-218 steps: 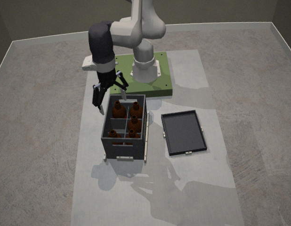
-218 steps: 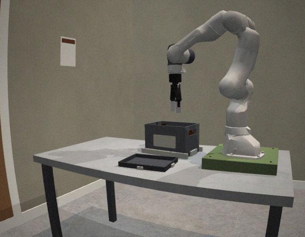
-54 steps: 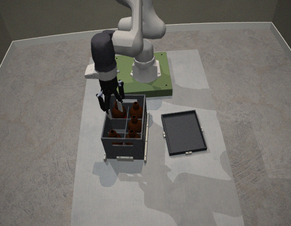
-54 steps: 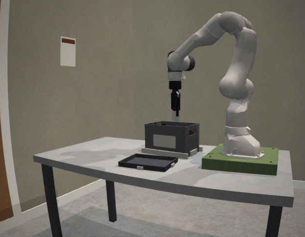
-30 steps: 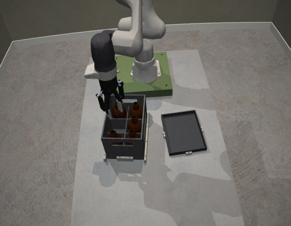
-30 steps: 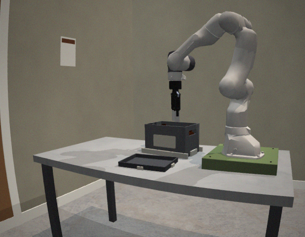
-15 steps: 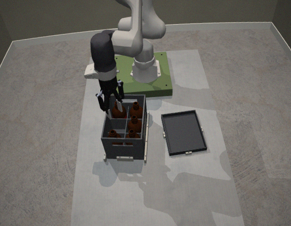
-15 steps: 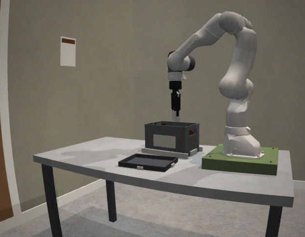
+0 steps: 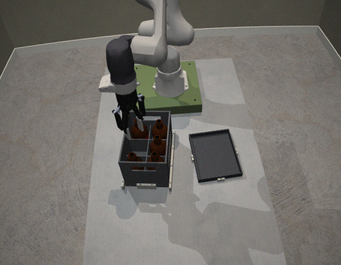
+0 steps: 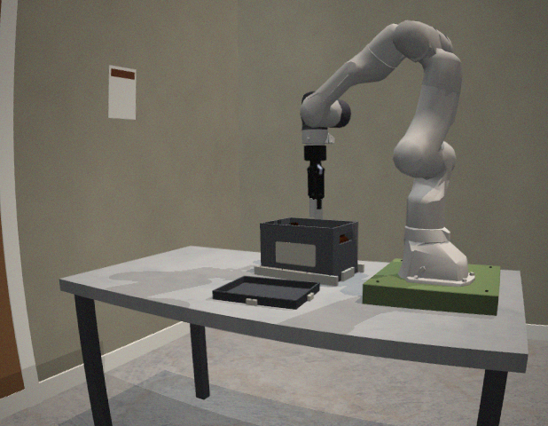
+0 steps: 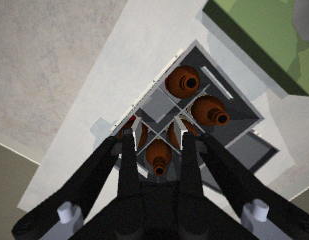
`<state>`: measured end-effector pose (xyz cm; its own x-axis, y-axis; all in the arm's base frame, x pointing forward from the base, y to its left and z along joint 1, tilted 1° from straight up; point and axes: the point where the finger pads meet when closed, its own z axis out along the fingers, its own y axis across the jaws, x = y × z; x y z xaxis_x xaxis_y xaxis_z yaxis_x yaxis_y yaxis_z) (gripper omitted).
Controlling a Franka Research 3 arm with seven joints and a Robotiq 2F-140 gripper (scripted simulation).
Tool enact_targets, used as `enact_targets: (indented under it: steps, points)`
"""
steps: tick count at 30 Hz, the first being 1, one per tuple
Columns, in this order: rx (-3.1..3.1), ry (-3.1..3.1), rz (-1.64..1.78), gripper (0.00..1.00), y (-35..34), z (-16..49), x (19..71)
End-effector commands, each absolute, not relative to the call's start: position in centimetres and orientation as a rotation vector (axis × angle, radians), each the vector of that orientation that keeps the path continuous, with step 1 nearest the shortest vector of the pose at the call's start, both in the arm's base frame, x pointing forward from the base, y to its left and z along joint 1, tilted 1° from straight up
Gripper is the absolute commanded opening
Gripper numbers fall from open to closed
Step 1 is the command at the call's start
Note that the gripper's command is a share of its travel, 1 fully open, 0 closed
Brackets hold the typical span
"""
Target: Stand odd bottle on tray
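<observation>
Parted and unloaded, the gripper (image 9: 133, 130) (image 10: 316, 214) (image 11: 157, 123) hangs above the crate (image 9: 146, 176) (image 10: 324, 252) (image 11: 229, 80), five brown bottles (image 9: 158, 148) (image 10: 343, 239) (image 11: 181, 82) below its fingertips.

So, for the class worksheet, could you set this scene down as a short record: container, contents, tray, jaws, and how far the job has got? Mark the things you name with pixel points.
container: dark crate (image 9: 146, 175) (image 10: 267, 248) (image 11: 240, 102), upright, six compartments
contents: five brown bottles (image 9: 158, 147) (image 10: 343, 239) (image 11: 209, 110), one compartment without a bottle
tray: black tray (image 9: 216, 154) (image 10: 265, 289) (image 11: 249, 150), flat beside the crate, no bottle on it
jaws: parted over the crate, holding nothing
odd neck: cannot tell which bottle
progress: no bottle moved to the tray
</observation>
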<state>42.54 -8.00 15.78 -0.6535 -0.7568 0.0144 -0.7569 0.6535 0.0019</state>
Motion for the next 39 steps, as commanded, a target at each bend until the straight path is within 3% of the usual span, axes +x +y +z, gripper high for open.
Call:
enact_targets:
  steps: [1, 39]
  points:
    - [1.307, -2.841, 0.009, 0.44, -8.2, 15.7, 42.5]
    - [1.307, -2.841, 0.009, 0.44, -8.2, 14.7, 42.5]
